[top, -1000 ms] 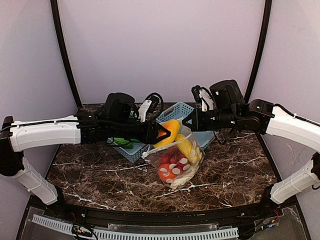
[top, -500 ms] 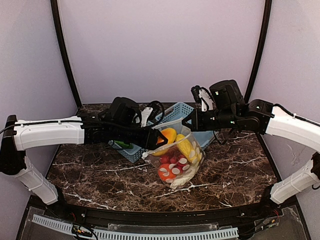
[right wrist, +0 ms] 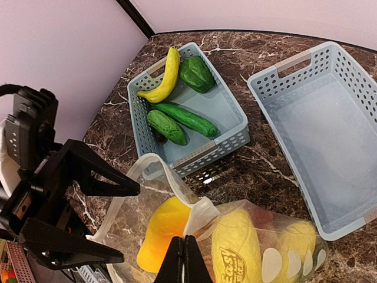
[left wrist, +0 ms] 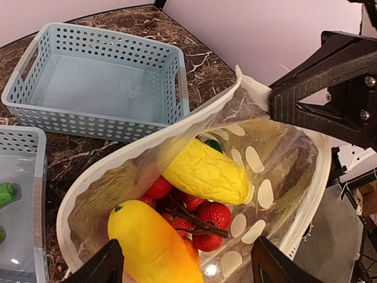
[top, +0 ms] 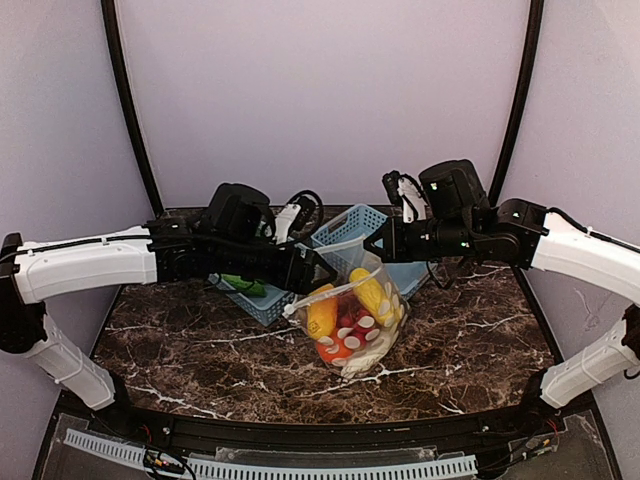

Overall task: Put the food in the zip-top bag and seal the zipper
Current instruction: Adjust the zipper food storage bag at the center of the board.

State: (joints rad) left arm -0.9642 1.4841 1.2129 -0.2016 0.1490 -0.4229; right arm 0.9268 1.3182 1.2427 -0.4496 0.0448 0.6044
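L claw (top: 318,270): wide, empty, poised right over bag mouth.
R claw (right wrist: 186,254): pinched tight on bag rim, far-right side, holding mouth up & open.
Bag (left wrist: 294,177): mid bench (top: 180,350), slumped upright, mouth facing L claw. Zipper (left wrist: 177,127) unsealed; slider not made out.
In bag: yellow-orange piece (left wrist: 153,247) near side, corn (left wrist: 203,171), strawberries (left wrist: 206,215).
Basket (right wrist: 232,138): just left of bag, under L arm. Holds banana (right wrist: 162,79), 2 cucumbers (right wrist: 182,118), pepper (right wrist: 197,73); long axes at differing angles.
2nd basket (left wrist: 94,124): far side of bag.
Est.: remaining food lies left of L claw, so L arm is nearer. Next pick goes there, jaws across a piece's short axis, R to hold mouth.
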